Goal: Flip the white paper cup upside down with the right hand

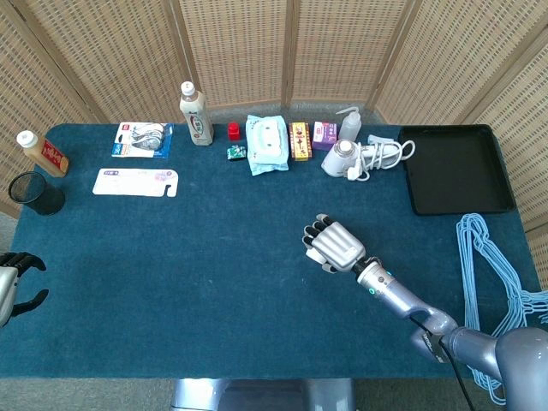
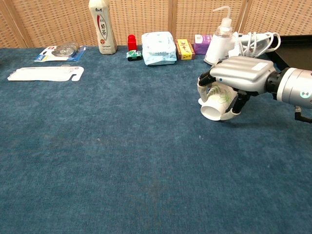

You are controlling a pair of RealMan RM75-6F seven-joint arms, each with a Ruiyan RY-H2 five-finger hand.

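While the head view shows the right hand (image 1: 336, 245) only from above, its silver back covering nearly everything under it, the chest view looks in from the side and reveals the white paper cup (image 2: 216, 104) tucked beneath the palm. There the cup is grasped between the fingers (image 2: 204, 81) curling down over its far side and the thumb pressing on the nearer side, its open mouth tilted down and toward the camera, the rim close to the blue table (image 2: 122, 161); whether the rim actually touches the cloth is hard to judge from this angle. A green leaf print shows on the cup's wall just inside the thumb. The hand is held palm-down, roughly level, with the forearm running back toward the robot's right. Only the head view catches the left hand (image 1: 12, 277), raised above the table's left edge, dark fingers loosely curled inward and holding nothing. Beyond the right fingertips, well apart, stand a spray bottle (image 2: 218, 41) and a coiled white cable (image 2: 255, 41).
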